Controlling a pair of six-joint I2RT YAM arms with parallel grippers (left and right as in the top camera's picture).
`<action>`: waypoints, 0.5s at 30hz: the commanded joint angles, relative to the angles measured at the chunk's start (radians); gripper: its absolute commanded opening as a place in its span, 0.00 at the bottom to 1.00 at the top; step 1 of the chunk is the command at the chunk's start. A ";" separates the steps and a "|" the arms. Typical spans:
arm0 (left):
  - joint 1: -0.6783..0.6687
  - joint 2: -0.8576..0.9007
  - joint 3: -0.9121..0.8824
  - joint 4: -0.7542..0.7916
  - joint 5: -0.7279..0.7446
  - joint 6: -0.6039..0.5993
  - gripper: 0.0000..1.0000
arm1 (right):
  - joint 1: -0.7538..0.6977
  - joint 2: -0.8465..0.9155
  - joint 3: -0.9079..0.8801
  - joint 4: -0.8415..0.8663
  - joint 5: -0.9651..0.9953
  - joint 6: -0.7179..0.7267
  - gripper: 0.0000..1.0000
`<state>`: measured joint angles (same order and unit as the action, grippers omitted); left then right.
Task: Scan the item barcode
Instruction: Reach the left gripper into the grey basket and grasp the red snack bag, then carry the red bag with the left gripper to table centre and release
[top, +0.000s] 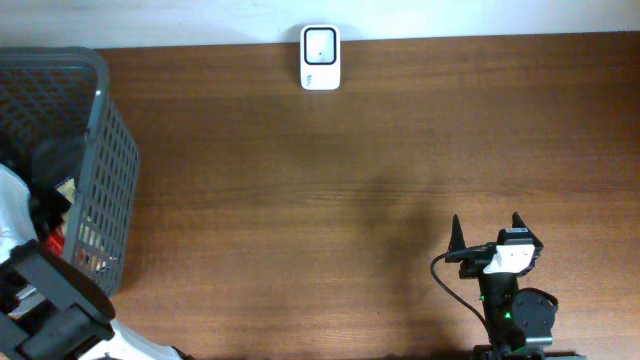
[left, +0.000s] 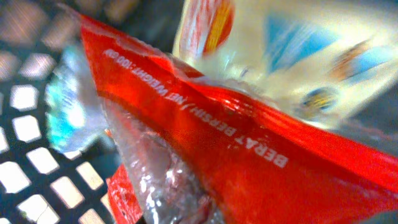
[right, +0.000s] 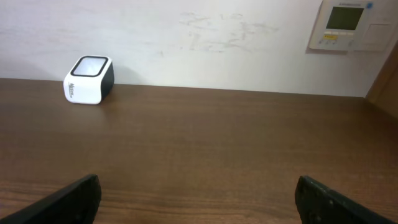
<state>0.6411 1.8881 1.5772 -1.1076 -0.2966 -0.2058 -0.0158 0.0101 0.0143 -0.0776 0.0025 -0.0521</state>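
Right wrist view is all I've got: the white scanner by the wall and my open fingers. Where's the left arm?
Observer: The left arm is at the table's left end, reaching into a grey mesh basket.
Operator: Has it got an item?
Observer: Its camera is filled by a red packet. The fingers are out of frame, so I cannot tell whether it is gripped.
Operator: Any barcode showing?
Observer: None on the face in view, only net-weight print.
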 joint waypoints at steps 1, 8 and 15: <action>0.003 -0.056 0.211 -0.076 0.116 -0.010 0.00 | 0.008 -0.006 -0.009 -0.001 0.009 0.008 0.98; 0.002 -0.146 0.333 -0.113 0.344 -0.008 0.00 | 0.008 -0.006 -0.009 -0.002 0.009 0.008 0.98; -0.033 -0.430 0.350 0.149 0.679 0.080 0.00 | 0.008 -0.007 -0.009 -0.001 0.009 0.008 0.98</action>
<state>0.6388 1.6493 1.8870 -1.0546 0.2276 -0.1658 -0.0158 0.0101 0.0143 -0.0780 0.0029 -0.0521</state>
